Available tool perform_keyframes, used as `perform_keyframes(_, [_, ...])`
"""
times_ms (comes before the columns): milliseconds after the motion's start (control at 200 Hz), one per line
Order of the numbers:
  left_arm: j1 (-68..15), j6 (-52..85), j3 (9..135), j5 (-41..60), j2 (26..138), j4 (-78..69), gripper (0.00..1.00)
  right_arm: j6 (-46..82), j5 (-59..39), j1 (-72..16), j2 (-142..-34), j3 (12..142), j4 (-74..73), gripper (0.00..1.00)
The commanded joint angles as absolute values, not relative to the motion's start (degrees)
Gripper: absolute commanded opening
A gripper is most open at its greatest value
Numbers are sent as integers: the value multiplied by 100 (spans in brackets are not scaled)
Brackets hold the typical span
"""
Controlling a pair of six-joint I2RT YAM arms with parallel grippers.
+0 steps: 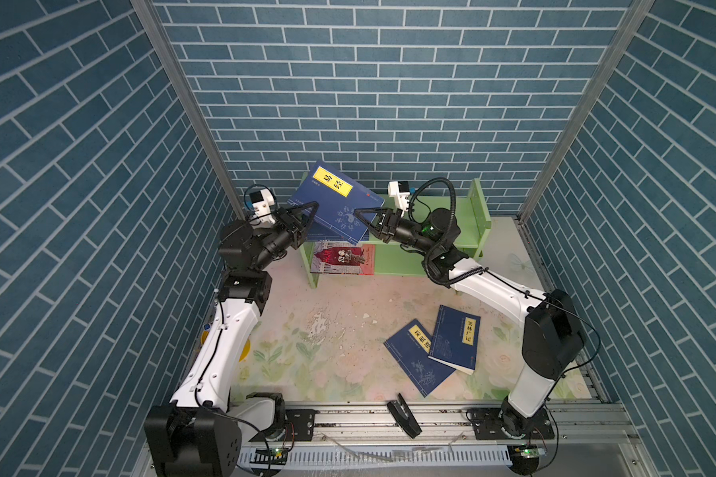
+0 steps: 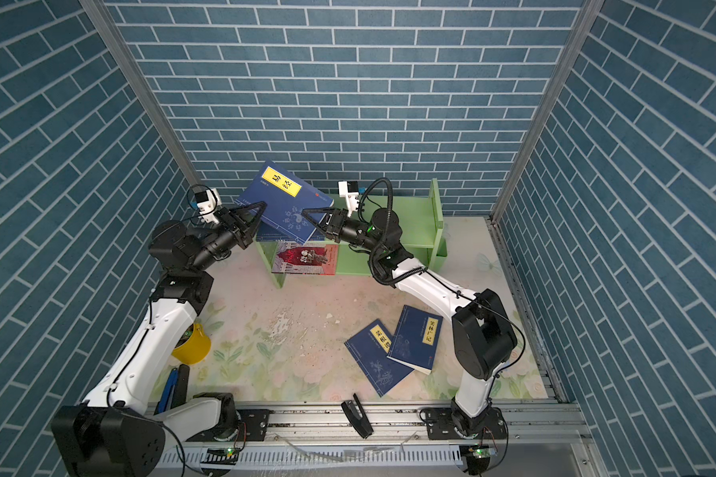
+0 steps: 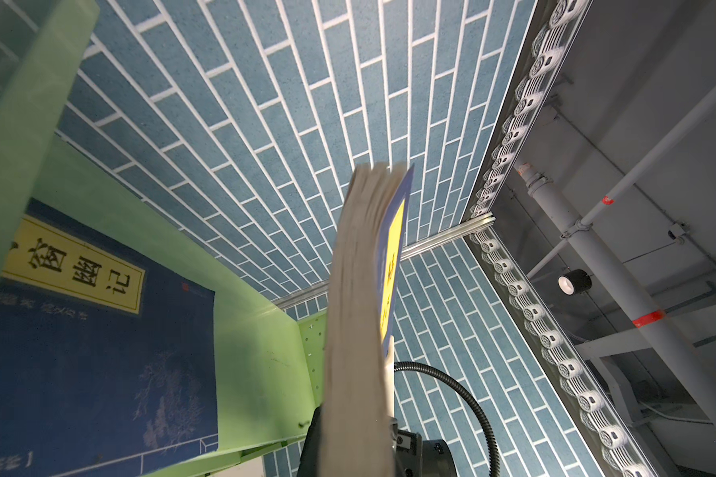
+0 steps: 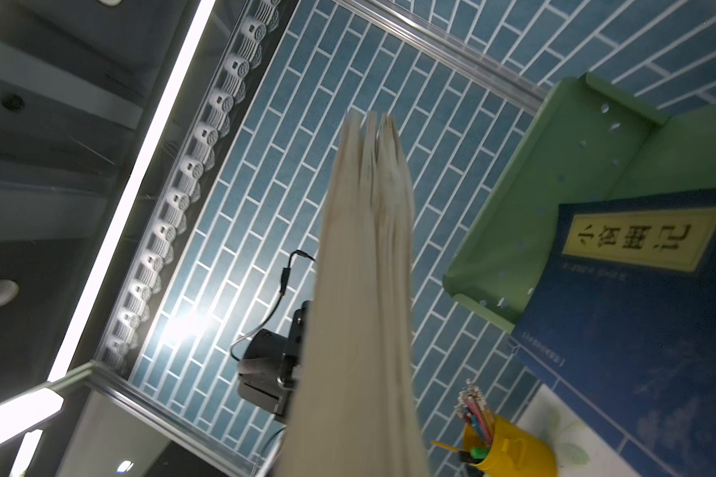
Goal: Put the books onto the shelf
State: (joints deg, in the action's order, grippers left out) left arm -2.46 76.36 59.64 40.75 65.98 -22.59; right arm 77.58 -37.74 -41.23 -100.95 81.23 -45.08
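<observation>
The shelf (image 1: 478, 206) (image 2: 435, 206) stands at the back of the tabletop (image 1: 327, 314), against the brick wall. Both arms reach to its left end and share one thing: a blue book (image 1: 335, 202) (image 2: 286, 202) with a yellow title label, raised at a tilt above the shelf's top tier.

The left gripper (image 1: 309, 214) (image 2: 259, 210) is clamped on the edge of that book facing away from the shelf's middle. The right gripper (image 1: 362, 219) (image 2: 309, 214) is closed tight on the opposite lower corner, over the shelf's middle. In each wrist view the book's pale page edge (image 3: 356, 330) (image 4: 364, 289) runs straight out from the camera — pinched between the fingers, which are themselves hidden.

A second blue book (image 3: 92, 351) (image 4: 637, 309) lies flat on the shelf's top tier, directly under the raised one. A red book (image 1: 344, 259) (image 2: 304, 259) leans at the left end of the shelf's bottom tier.

Well in front of the shelf, toward its right end, a pair of blue books (image 1: 418, 359) (image 2: 377, 363) lies on the tabletop, the right one overlapping the left. A yellow cup (image 2: 191, 342) (image 4: 509, 450) of pens sits well in front of the shelf's left end, beside the left arm.
</observation>
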Motion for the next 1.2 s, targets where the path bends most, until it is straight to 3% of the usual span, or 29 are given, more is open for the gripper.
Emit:
perform_keyframes(0, [-273,7288,5861,4232,6388,-2205,21,7678,-4113,-4088,-10073,8507,-4604,0])
perform_keyframes(65, [-240,7016,5798,4432,6322,-2062,38,7556,-4331,-4000,-9984,8495,-4315,0])
perform_keyframes(140, [-188,6675,5743,4771,6253,-1827,50,7523,-4701,-3829,-9846,8437,-4169,0])
perform_keyframes(345, [130,6478,5477,5529,6069,-2010,59,7261,-5675,-3150,-9090,7999,-3601,0])
perform_keyframes(630, [114,6566,5640,6231,6407,-2116,66,5640,-6602,-2945,-8407,8204,-1239,0])
perform_keyframes(905, [-101,7226,5675,6778,6493,-2938,70,5248,-6815,-2909,-8313,8263,-810,0])
perform_keyframes(1190, [-290,6908,5765,6910,6406,-2488,63,4861,-6860,-2822,-8333,8400,-266,0])
